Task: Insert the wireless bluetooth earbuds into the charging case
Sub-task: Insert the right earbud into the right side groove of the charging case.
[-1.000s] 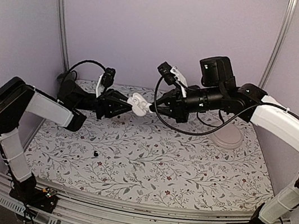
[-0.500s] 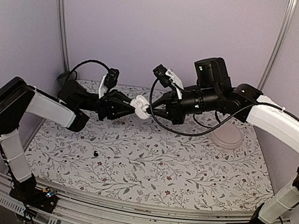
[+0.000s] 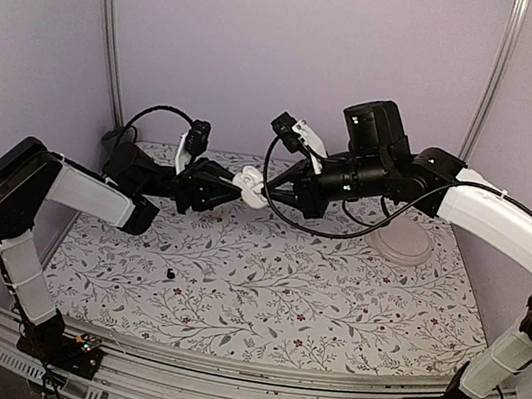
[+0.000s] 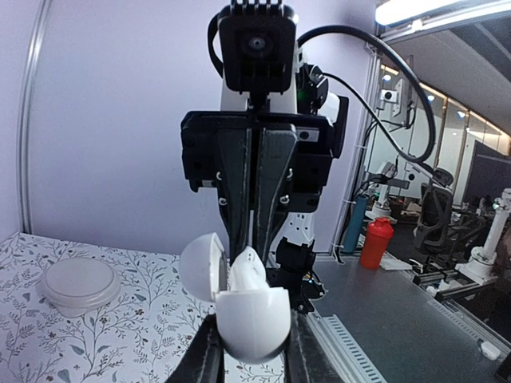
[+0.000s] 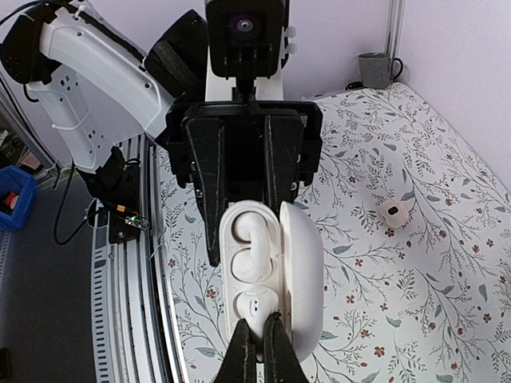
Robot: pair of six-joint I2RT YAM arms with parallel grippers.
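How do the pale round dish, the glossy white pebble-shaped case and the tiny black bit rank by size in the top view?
Largest: pale round dish.
Then: glossy white charging case, clearly smaller.
Smallest: tiny black bit, a mere speck.

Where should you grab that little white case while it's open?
Hold the charging case by its rounded base, fingers on opposite sides, coming from its closed back. Its lid is swung open and the sockets face outward, so those stay free.

I'm working in a robotics lab: lilac booth walls [image 3: 270, 48], a floral-clothed table [image 3: 262, 290], and an office chair [image 4: 435, 219] beyond a grey bench [image 4: 383, 299].
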